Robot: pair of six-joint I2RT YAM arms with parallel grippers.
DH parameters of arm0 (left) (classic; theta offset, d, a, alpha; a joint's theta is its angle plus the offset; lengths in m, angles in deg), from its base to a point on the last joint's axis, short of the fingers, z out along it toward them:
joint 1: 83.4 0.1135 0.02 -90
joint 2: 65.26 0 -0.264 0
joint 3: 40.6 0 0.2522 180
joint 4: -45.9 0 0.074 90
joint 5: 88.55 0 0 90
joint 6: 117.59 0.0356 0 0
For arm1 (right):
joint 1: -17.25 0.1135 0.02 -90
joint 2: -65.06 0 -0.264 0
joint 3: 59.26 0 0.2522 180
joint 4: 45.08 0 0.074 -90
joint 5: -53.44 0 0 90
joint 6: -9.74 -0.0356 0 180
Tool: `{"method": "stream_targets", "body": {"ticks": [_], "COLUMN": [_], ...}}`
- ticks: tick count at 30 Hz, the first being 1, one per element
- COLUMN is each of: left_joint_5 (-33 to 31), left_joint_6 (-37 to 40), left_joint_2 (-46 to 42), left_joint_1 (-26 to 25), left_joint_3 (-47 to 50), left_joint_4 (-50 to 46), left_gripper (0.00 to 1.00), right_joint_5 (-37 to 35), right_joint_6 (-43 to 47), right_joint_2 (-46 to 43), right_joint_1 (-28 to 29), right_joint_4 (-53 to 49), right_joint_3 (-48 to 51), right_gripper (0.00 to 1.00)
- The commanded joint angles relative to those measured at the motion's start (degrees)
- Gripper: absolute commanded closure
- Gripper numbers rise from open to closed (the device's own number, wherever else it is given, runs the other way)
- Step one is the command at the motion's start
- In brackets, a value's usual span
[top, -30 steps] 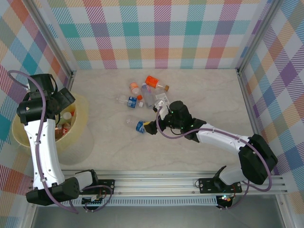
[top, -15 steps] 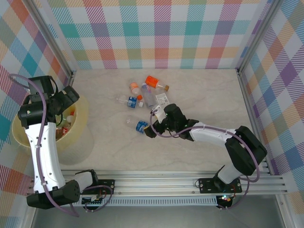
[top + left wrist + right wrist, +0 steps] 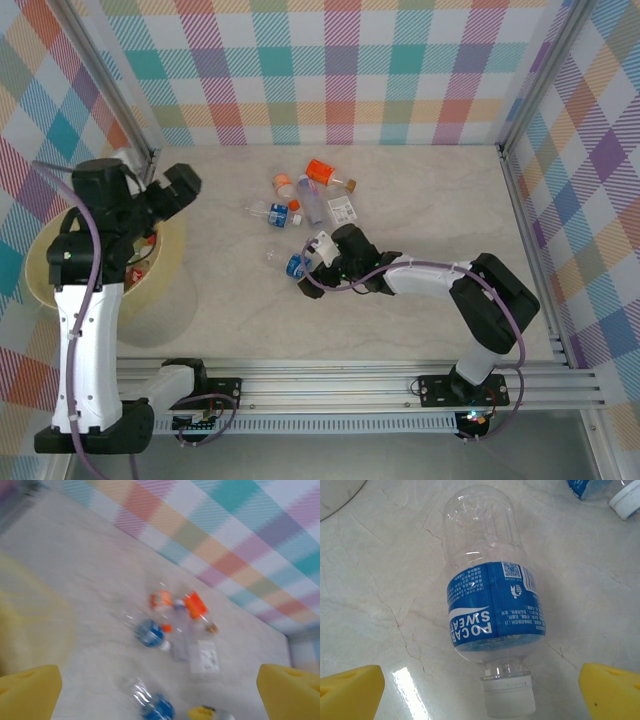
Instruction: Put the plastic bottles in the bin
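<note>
A clear plastic bottle with a blue label (image 3: 492,605) lies on its side on the table, white cap toward my right wrist camera. My right gripper (image 3: 480,696) is open, its yellow fingertips (image 3: 350,692) standing either side of the cap end without touching it. From above, that bottle (image 3: 291,265) lies just left of the right gripper (image 3: 308,266). Several more bottles (image 3: 310,190) lie in a cluster behind it. The pale yellow bin (image 3: 160,275) stands at the left with bottles inside (image 3: 140,268). My left gripper (image 3: 186,186) hangs open and empty over the bin's right rim.
The left wrist view is blurred: it looks across the table at the bottle cluster (image 3: 172,625) with the bin's rim (image 3: 30,615) at the left. A metal frame post (image 3: 120,110) rises behind the bin. Checked walls close in the back and sides.
My left gripper has swung up and to the right, from over the bin to its right rim, and has opened wider. My right gripper has come down toward the blue-labelled bottle.
</note>
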Motion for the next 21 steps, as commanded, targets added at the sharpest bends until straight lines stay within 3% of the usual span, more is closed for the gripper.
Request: {"method": "stream_targets", "body": {"ticks": [1,6,9,14,21], "left_joint_5": [-2.7,-12.2,-14.1,-15.4,-16.5], "left_joint_6": [-3.8,-11.1,-17.6,-25.2,-34.9], "left_joint_2": [1.3,4.4,7.2,13.5,17.4], "left_joint_1": [-7.9,-20.7,-25.2,-27.8,-28.9], "left_joint_3": [0.6,6.5,12.7,17.3,23.5], "left_joint_4": [5.0,11.4,15.9,16.1,17.8], "left_gripper": [0.00,0.00,0.00,0.00,0.00], "right_joint_5": [-1.2,-7.1,-11.3,-18.5,-25.3], "right_joint_6": [0.3,-1.7,-2.0,-1.9,-3.4], "right_joint_2": [-1.0,-6.3,-10.1,-16.5,-24.3], "right_joint_1": [0.4,0.4,0.4,0.2,0.1], "right_joint_4": [1.7,9.2,10.7,13.0,6.9], "right_joint_3": [-0.4,5.5,8.4,13.1,14.0], "right_gripper": [0.00,0.00,0.00,0.00,0.00]}}
